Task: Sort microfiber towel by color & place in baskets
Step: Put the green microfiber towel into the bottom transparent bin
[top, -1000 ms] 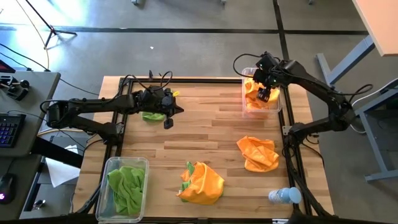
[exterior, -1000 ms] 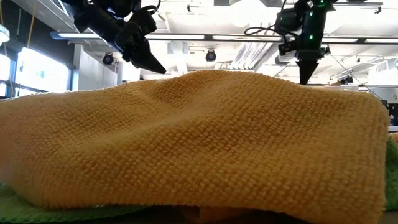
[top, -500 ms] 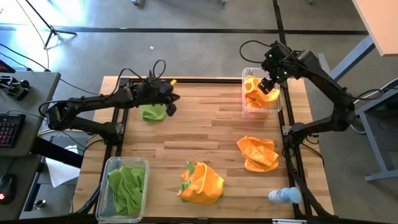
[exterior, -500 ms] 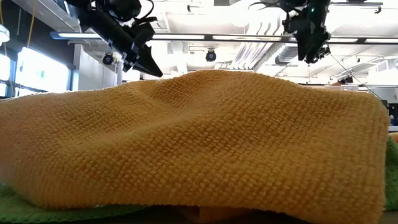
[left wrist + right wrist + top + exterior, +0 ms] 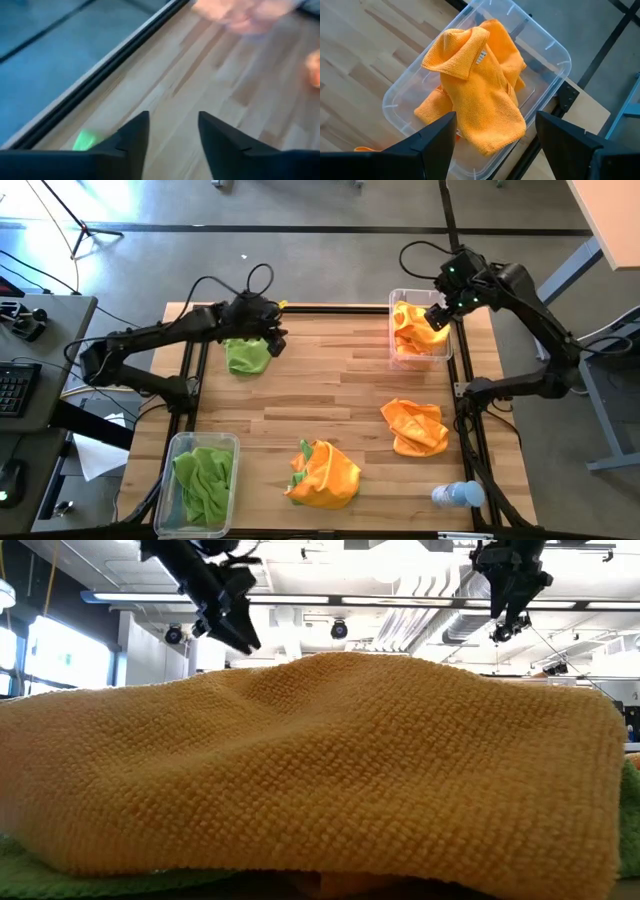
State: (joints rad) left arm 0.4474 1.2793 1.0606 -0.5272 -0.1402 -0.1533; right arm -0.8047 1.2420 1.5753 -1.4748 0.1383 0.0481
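A lime green microfiber towel (image 5: pixel 247 356) lies bunched on the wood at the table's far left. My left gripper (image 5: pixel 272 340) hovers at its right edge, open, with nothing between the fingers (image 5: pixel 172 117). My right gripper (image 5: pixel 440 318) hangs open above the far-right basket (image 5: pixel 447 352), which holds orange towels (image 5: pixel 480 90). A second basket (image 5: pixel 178 442) at the near left holds green towels (image 5: pixel 203 478). One orange towel (image 5: pixel 415 427) lies at the right. Another (image 5: pixel 328 473) lies over a green one at the near middle.
A clear bottle with a blue cap (image 5: pixel 458 495) lies at the near right corner. The low view is almost filled by the near orange towel (image 5: pixel 300 770), with both grippers high above and behind it. Bare wood lies between the towels in the table's middle.
My right gripper has risen out of the far-right basket and drawn toward the table's right edge, leaving the orange towels inside. My left gripper has gone up and toward the far edge, so more of the green towel beneath it now shows.
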